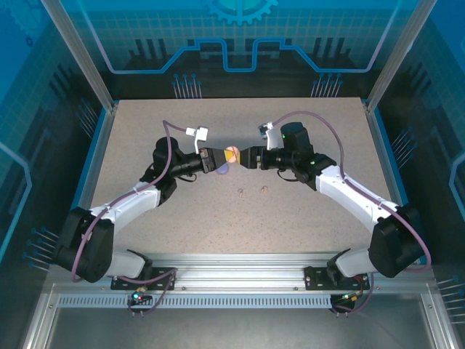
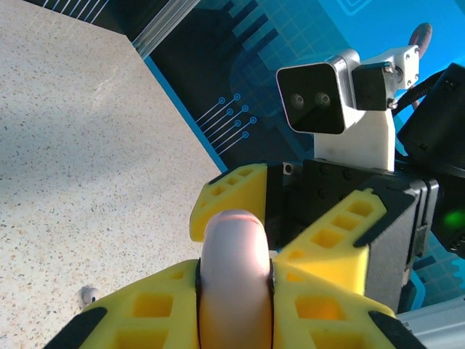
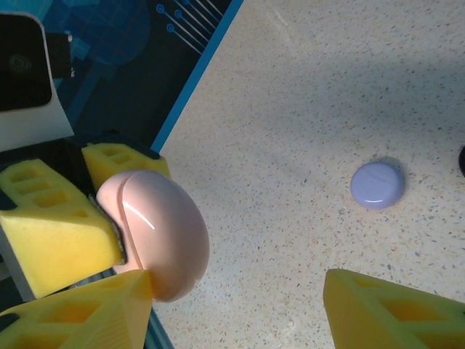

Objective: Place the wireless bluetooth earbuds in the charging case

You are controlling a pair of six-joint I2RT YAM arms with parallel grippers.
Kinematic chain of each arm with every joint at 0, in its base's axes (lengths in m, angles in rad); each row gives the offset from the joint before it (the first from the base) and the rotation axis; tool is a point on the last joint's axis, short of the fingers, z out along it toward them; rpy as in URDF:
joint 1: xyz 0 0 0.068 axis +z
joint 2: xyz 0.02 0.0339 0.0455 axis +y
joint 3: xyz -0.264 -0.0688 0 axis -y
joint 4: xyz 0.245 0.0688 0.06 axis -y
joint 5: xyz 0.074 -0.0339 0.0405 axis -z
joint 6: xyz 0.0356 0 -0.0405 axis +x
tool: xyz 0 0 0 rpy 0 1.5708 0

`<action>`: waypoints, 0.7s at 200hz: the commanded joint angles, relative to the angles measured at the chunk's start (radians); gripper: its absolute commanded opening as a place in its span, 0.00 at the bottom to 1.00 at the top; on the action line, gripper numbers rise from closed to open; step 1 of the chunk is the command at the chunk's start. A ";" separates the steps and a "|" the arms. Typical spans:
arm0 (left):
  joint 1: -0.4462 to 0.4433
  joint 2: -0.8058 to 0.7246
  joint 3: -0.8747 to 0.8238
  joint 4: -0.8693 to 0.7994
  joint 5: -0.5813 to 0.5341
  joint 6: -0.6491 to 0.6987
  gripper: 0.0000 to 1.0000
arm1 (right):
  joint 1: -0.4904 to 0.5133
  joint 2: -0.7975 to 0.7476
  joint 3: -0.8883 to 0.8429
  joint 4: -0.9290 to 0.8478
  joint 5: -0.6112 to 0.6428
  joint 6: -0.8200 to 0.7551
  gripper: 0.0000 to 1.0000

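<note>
The left end effector (image 1: 221, 158) is clenched on a glossy pink case (image 1: 231, 153) raised above the desk (image 1: 305, 218), while the right end effector (image 1: 245, 157) faces it with jaws apart, grasping nothing. Two tiny earbuds (image 1: 240, 192) lie on the desk just nearward of the pink case, and a lilac case (image 3: 377, 184) rests close under it. The earbuds look light, hard and slick, so they are probably best pinched gently across the stem.

Bright light, soft shadows across table (image 3: 305, 109), glare on pink case (image 3: 156, 233)
</note>
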 commanded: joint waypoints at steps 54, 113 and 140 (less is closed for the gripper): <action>-0.003 0.007 0.041 0.023 0.094 -0.002 0.00 | -0.053 0.015 -0.036 0.023 0.038 0.046 0.61; -0.003 0.009 0.032 0.019 0.068 0.007 0.00 | -0.051 -0.089 -0.050 -0.007 0.001 0.054 0.58; -0.003 0.012 0.036 0.019 0.068 0.009 0.00 | -0.025 -0.134 -0.037 -0.046 0.006 0.038 0.57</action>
